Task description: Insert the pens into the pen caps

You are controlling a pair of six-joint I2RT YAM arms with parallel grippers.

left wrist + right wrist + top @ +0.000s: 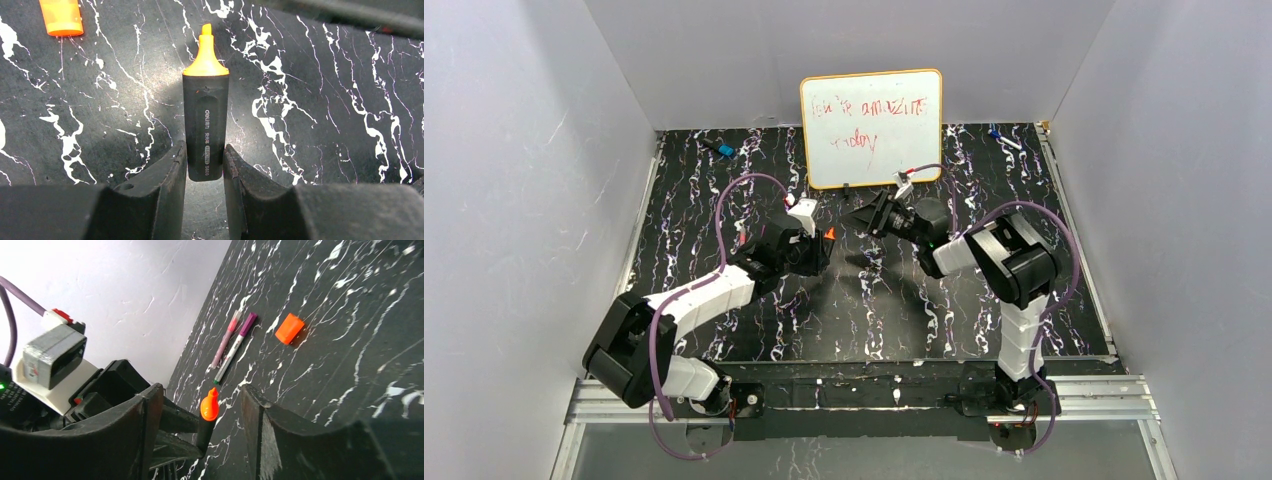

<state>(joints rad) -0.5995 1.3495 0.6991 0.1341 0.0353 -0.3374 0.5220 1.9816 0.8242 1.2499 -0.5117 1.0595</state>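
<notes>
My left fingers [824, 244] are closed narrowly on the lower barrel of the thick black marker [205, 130], one pad pressed to each side. It stands out straight ahead of them with its bare orange tip pointing away, above the black, white-veined counter [874, 320]. My right fingers [870, 215] are spread wide with nothing between them. They face my left fingers across a short gap, in front of the whiteboard [871, 128]. Through that wide gap my right wrist camera sees the marker's orange tip poking up. Farther off, the orange cap [289, 328] lies on its side on the counter, held by nothing. Near the cap, but apart from it, two slim pens lie side by side and almost parallel: the pink pen [226, 339] and the white pen [234, 349], which has a purple end. I cannot tell whether either slim pen has its cap fully on.
</notes>
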